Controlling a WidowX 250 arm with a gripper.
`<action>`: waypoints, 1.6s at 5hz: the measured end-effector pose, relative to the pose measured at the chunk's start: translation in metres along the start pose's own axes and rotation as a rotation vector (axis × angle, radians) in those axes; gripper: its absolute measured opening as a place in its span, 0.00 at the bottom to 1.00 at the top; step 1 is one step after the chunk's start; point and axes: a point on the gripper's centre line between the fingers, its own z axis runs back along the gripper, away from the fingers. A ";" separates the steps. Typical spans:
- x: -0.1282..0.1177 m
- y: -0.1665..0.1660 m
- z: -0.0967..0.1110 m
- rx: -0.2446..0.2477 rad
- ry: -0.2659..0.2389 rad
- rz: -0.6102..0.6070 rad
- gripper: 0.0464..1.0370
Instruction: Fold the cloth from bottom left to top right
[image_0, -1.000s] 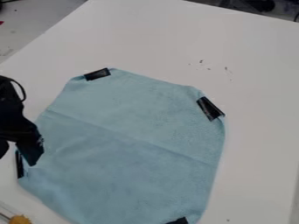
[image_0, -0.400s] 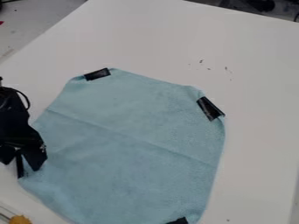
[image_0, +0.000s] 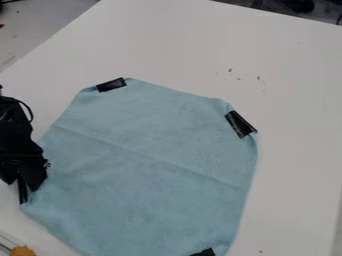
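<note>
A light blue cloth (image_0: 143, 165) lies spread on the white table, with a crease running across it and black tape on its corners. My black gripper (image_0: 21, 186) is at the cloth's left edge, low in the view, its fingers drawn together on the black-taped left corner (image_0: 23, 194). Part of that corner is hidden behind the fingers. The opposite taped corner (image_0: 240, 124) is at the upper right, flat on the table. Another piece of tape (image_0: 111, 84) marks the top left corner, and one more (image_0: 204, 252) shows at the bottom edge.
The white table (image_0: 294, 100) extends above and to the right of the cloth. An orange-yellow object (image_0: 23, 251) is at the bottom left, near the cloth. Dark items stand beyond the table's far edge at the top right.
My gripper first moved a little down and right over the cloth's left corner. Since then its fingers have come closer together around the taped corner. The cloth keeps its place.
</note>
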 end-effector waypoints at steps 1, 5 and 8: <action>0.000 -0.001 -0.001 -0.009 0.002 0.005 0.33; 0.025 -0.004 0.067 0.152 0.122 -0.077 0.02; 0.111 -0.085 0.050 0.116 0.080 -0.229 0.02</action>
